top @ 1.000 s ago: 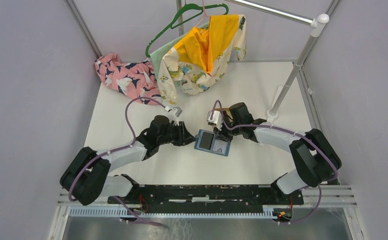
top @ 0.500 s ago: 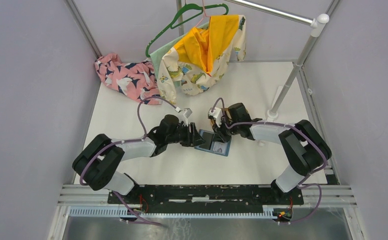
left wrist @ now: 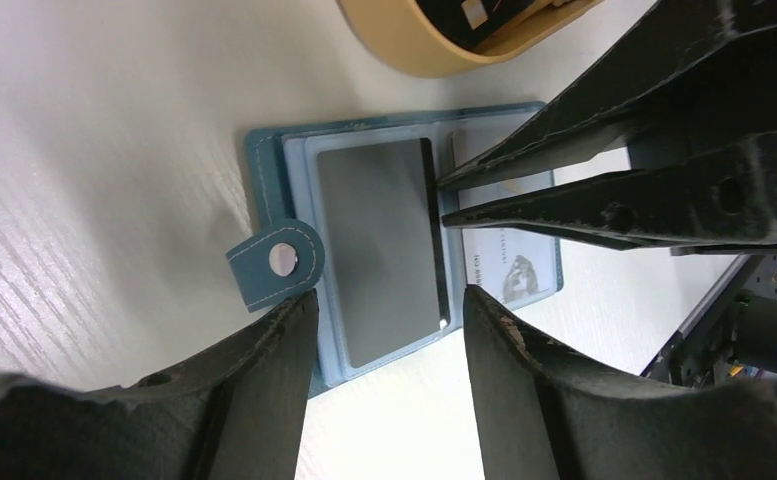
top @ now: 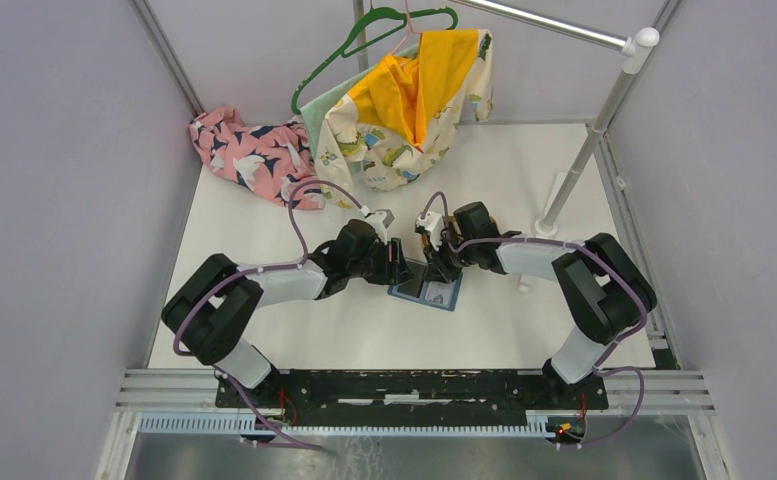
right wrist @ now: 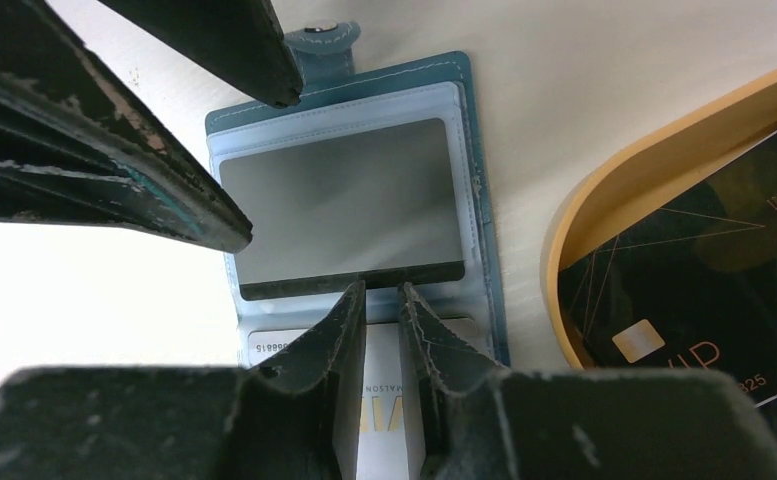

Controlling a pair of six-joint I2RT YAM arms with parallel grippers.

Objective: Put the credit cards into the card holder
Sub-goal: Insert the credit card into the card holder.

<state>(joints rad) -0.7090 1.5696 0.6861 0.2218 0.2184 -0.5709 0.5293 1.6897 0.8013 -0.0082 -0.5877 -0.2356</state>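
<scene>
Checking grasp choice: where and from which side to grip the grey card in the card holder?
Probably the bare long edge of the grey card, approached from the fold of the card holder: only that dark strip pokes from the clear sleeve; the rest lies flat inside.

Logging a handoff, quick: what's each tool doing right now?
Left tool: open, holding nothing, over the card holder.
Right tool: nearly shut, tips at the dark card's edge; a grip cannot be told.
</scene>
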